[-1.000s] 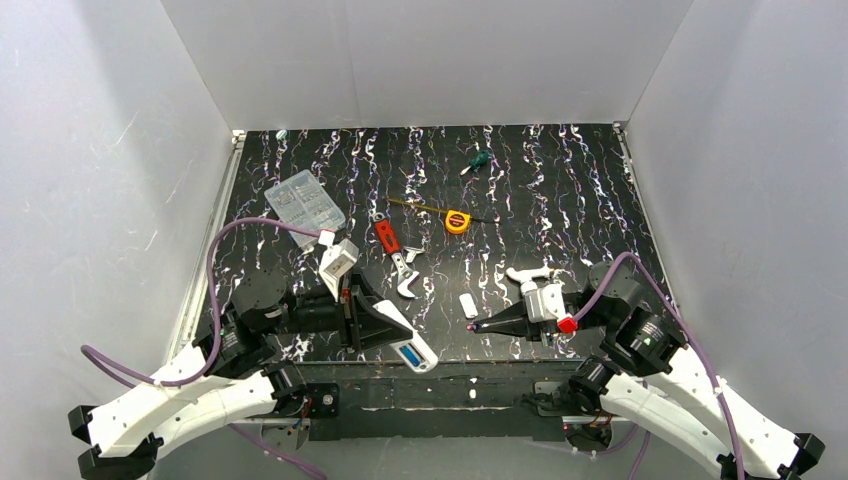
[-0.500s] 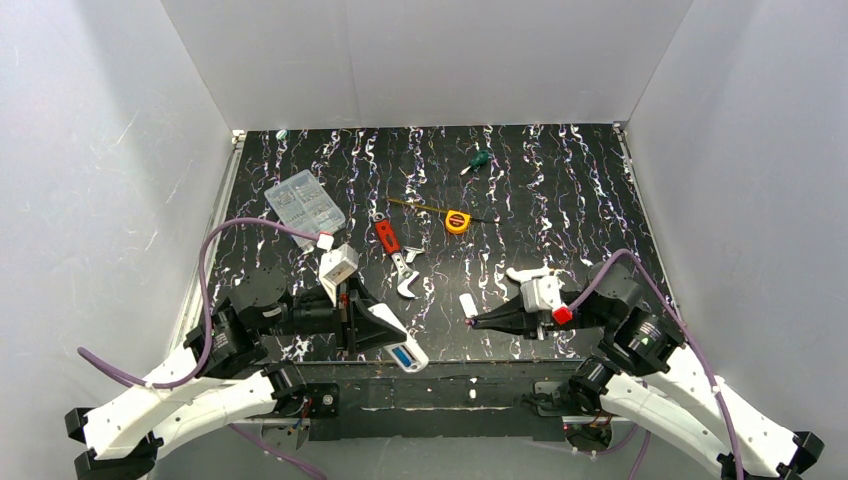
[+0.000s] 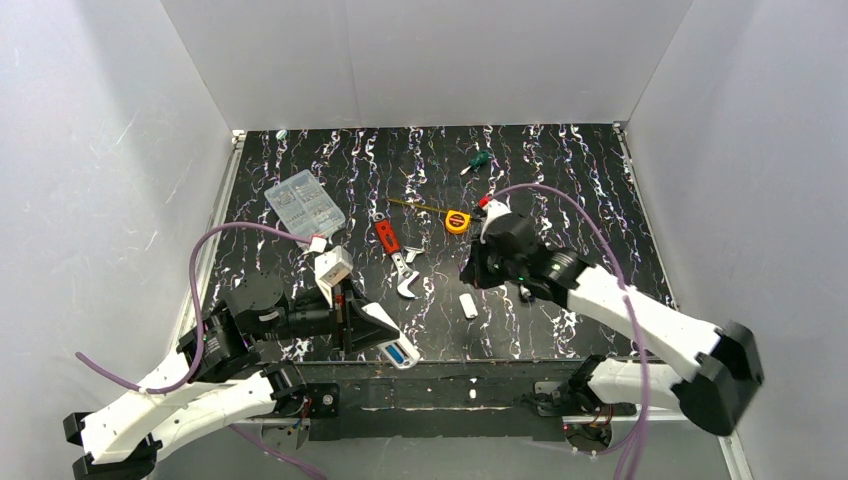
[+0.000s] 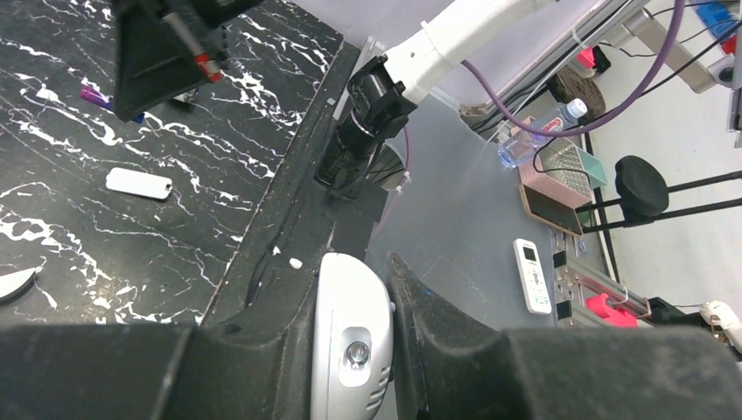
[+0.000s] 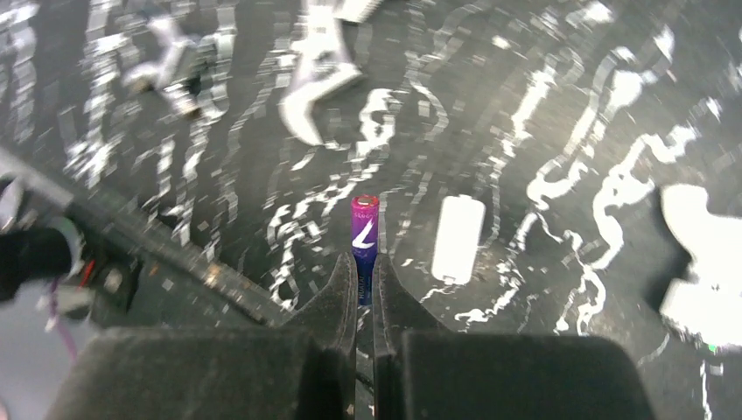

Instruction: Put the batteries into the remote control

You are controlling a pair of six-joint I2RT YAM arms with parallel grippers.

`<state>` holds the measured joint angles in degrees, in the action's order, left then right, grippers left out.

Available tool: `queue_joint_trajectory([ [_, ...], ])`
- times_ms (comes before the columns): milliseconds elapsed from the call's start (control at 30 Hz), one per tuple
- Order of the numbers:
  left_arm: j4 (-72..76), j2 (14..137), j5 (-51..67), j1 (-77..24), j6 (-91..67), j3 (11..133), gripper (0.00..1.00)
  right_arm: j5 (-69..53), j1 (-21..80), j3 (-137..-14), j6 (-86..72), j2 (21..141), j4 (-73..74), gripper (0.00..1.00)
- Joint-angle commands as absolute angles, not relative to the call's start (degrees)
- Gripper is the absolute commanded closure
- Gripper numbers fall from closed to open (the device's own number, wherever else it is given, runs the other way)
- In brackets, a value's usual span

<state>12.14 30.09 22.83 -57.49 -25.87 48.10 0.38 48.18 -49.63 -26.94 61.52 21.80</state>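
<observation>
Battery (image 5: 364, 238) near white plate (image 5: 458, 239); wrench (image 5: 315, 91), perhaps, beyond

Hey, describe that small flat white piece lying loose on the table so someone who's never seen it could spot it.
On the black marbled table, look toward the near edge, about midway across. Just right of the red-handled wrench lies the small flat white piece. It is a plain rounded oblong, with no buttons, colour or metal.
</observation>
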Motion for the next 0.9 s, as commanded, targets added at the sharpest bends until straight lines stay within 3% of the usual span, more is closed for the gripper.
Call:
queue_joint_trajectory([
  [0, 12.46, 29.04, 21.90, -57.67, -25.13, 49.96, 1.00, 16.70, 48.38, -54.81, -42.17, 72.21, 31.82, 0.99],
  [233, 11.02, 27.25, 20.77, -57.66, -26.16, 49.87, 1.00, 16.63, 45.55, -63.20, -46.66, 92.27, 34.50, 0.99],
  [433, 10.15, 25.35, 20.00, -57.66, -26.64, 49.92, 1.00, 16.68, 43.48, -69.56, -47.02, 102.44, 36.08, 0.98],
  [533, 9.62, 24.77, 19.73, -57.68, -26.78, 49.99, 1.00, 15.98, 42.50, -70.68, -47.68, 104.15, 35.80, 0.89],
  [667, 9.67, 24.67, 19.66, -57.66, -26.96, 49.92, 1.00, 15.55, 41.83, -72.92, -47.62, 106.71, 37.42, 0.68],
  [867, 9.71, 25.10, 19.94, -57.66, -27.24, 49.88, 1.00, 13.10, 41.84, -73.21, -46.21, 107.05, 36.88, 0.46],
])
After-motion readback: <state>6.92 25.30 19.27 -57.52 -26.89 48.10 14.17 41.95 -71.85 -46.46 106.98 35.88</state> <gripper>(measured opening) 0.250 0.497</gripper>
